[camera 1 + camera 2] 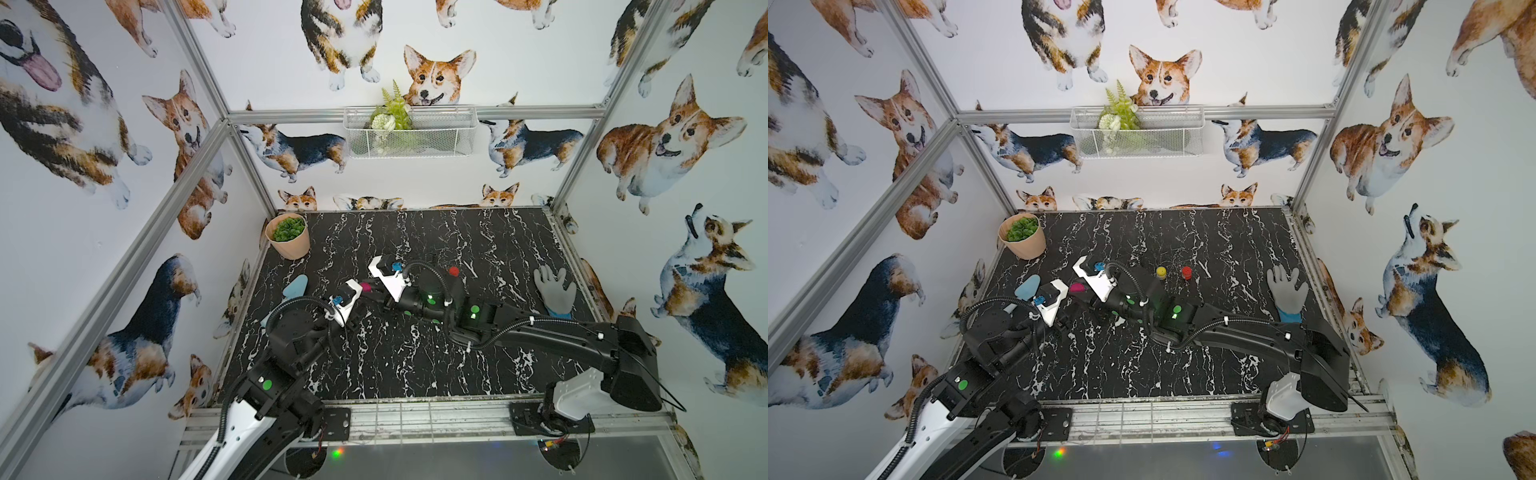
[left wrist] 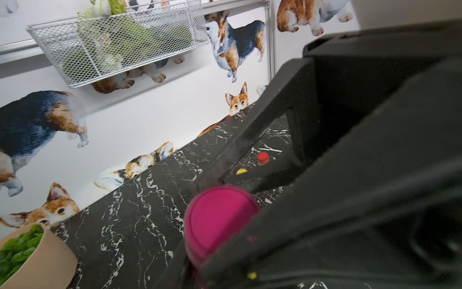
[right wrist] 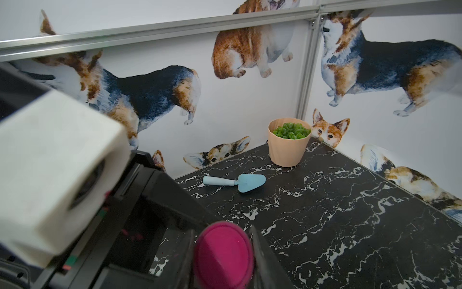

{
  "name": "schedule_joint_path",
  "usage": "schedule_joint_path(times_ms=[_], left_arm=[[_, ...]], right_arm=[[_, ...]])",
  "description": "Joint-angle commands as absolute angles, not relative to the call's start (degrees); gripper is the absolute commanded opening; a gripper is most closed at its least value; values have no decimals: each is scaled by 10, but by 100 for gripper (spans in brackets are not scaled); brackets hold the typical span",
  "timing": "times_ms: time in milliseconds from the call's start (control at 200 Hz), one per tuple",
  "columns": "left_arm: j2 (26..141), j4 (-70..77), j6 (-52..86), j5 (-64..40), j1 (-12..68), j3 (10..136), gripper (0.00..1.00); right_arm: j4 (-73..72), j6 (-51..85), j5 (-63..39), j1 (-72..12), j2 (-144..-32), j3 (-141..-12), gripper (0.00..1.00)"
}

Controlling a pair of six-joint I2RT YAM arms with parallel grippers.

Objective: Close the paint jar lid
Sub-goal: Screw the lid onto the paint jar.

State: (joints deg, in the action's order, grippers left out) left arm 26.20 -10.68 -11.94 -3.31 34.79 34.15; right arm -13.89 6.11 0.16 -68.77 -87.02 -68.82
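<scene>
In a top view both arms reach over the black marbled surface (image 1: 415,357), and the left claw (image 1: 360,293) and right claw (image 1: 372,286) meet tip to tip at a magenta lid (image 1: 365,286), left of the middle. The lid shows as a flat oval facing upward. The paint jar beneath it is hidden here. A red jar (image 1: 454,271) peeks out behind the right arm, and a grey glove (image 1: 555,289) lies well apart to the right. In a top view the lid (image 1: 1077,287) sits between the two white wrist cameras, and a yellow jar (image 1: 1161,272) stands upright just beside the red one (image 1: 1187,273). In the left wrist view the paint jar (image 2: 193,250) leans with its lid end uppermost. Its long axis runs down between the fingers of the left claw (image 2: 200,267), which are clamped together on its body. In the right wrist view the right claw (image 3: 223,237) is clamped on the lid (image 3: 223,255), one finger at each side. A blue trowel (image 3: 235,182) and a peach plant pot (image 3: 288,147) sit beyond on the surface.
</scene>
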Motion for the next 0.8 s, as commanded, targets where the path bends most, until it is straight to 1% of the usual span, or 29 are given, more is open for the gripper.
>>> schedule_joint_path(times_ms=[0,90,145,155,195,220,235,260,270,280,285,305,390,526,616,696,751,791], left_arm=[[265,6,-130,-55,349,350,21],[256,4,-126,-63,349,346,21],[248,-1,-127,-67,349,344,21],[248,-2,-127,-67,349,344,21],[245,-10,-128,-69,349,343,21],[244,-17,-130,-69,349,345,21],[244,-21,-132,-69,349,346,21],[243,-29,-133,-67,349,347,21],[243,-32,-133,-66,349,347,21],[243,-36,-134,-65,349,347,21],[243,-37,-134,-65,349,347,21],[244,-43,-136,-63,349,347,21],[253,-62,-138,-61,349,342,21],[289,-76,-136,-73,349,356,21],[298,-68,-130,-107,349,354,21],[299,-62,-133,-166,349,351,22],[300,-55,-131,-216,349,347,23],[301,-47,-125,-259,349,343,23]], right_arm=[[-96,81,48,-695,-885,-693,38],[-91,74,62,-695,-875,-688,38],[-92,69,63,-695,-869,-683,41],[-93,66,60,-695,-866,-681,44],[-93,63,55,-694,-864,-679,48],[-93,59,48,-694,-862,-677,54],[-94,59,46,-694,-862,-676,55],[-94,59,40,-695,-859,-675,64],[-94,59,40,-695,-859,-675,64],[-95,61,33,-695,-856,-673,73],[-95,61,33,-695,-856,-673,73],[-96,61,21,-694,-853,-670,79],[-86,61,-17,-695,-833,-662,89],[-69,48,-12,-693,-765,-621,93],[-48,29,-10,-678,-715,-598,95],[-19,19,-83,-641,-686,-598,96],[3,0,-160,-610,-668,-600,95],[11,-16,-183,-605,-662,-600,95]])
